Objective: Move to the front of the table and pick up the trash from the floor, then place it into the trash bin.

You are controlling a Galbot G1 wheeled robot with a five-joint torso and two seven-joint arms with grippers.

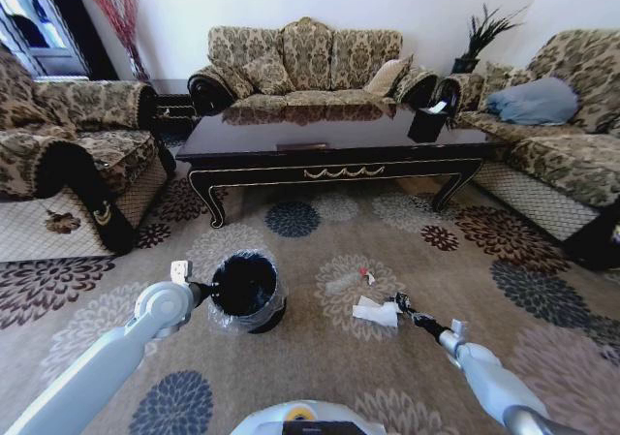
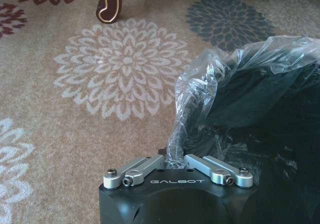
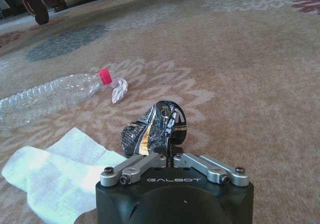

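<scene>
We are facing the floor (image 1: 320, 357), a flower-patterned carpet, with the table (image 1: 329, 149) standing beyond it; this worktop is bearing none of the litter. The trash bin (image 1: 246, 290) is sitting on the carpet to our left, and our left gripper (image 2: 175, 159) is clenching its clear plastic bag (image 2: 200, 99) at the rim. To our right the white paper sheet (image 3: 55, 171) and the clear bottle (image 3: 47, 97) are lying near each other. Our right gripper (image 3: 169, 151) is grasping a crumpled dark wrapper (image 3: 156, 129) just beside the paper.
</scene>
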